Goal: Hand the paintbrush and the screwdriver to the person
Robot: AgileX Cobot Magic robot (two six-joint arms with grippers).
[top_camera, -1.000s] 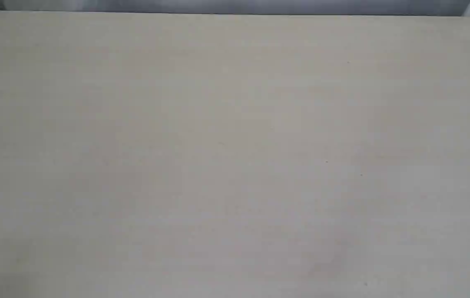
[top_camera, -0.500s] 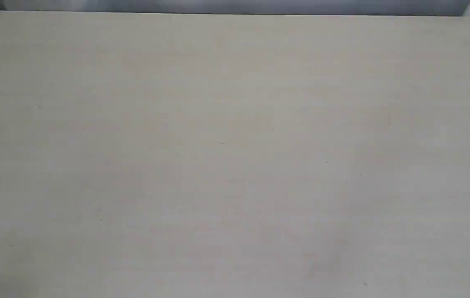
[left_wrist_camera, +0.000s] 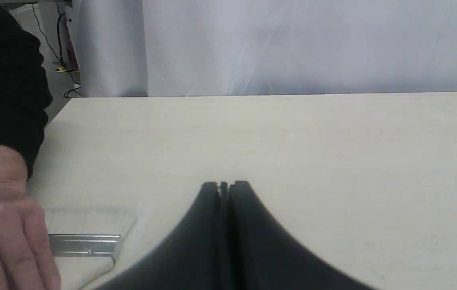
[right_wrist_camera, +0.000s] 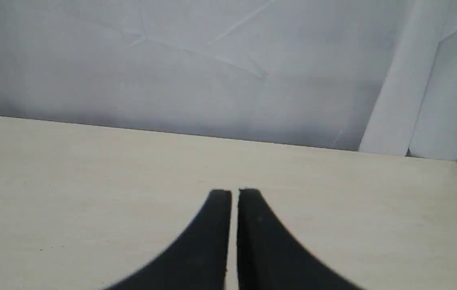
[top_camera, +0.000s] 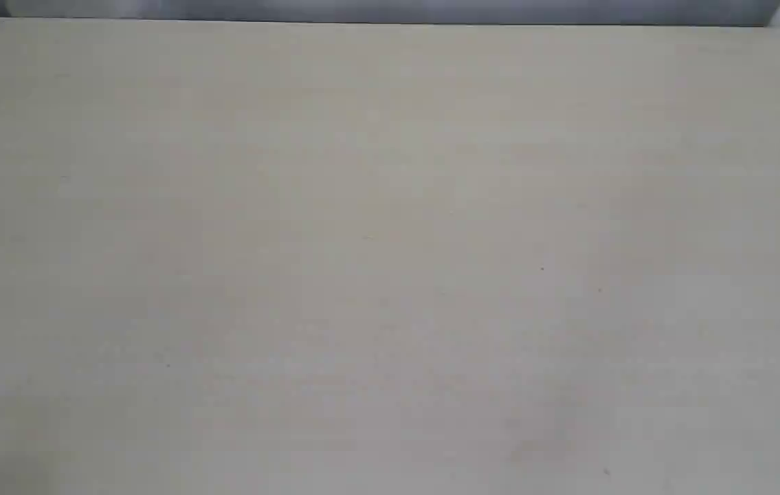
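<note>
In the left wrist view the paintbrush [left_wrist_camera: 85,237] lies flat on the pale table [left_wrist_camera: 292,141], its pale bristles and silver ferrule showing and its handle hidden under the person's hand [left_wrist_camera: 3,225], which has a dark sleeve. My left gripper [left_wrist_camera: 224,186] is shut and holds nothing, a little to the side of the brush. My right gripper [right_wrist_camera: 234,192] is shut and holds nothing, over bare table [right_wrist_camera: 91,181]. The screwdriver is out of view. The exterior view shows only bare tabletop [top_camera: 390,261], with no gripper in it.
A white backdrop sheet [left_wrist_camera: 292,44] hangs behind the table's far edge. Cables and a red object [left_wrist_camera: 65,52] lie on the floor beyond the table corner. White panels [right_wrist_camera: 421,100] stand past the far edge in the right wrist view.
</note>
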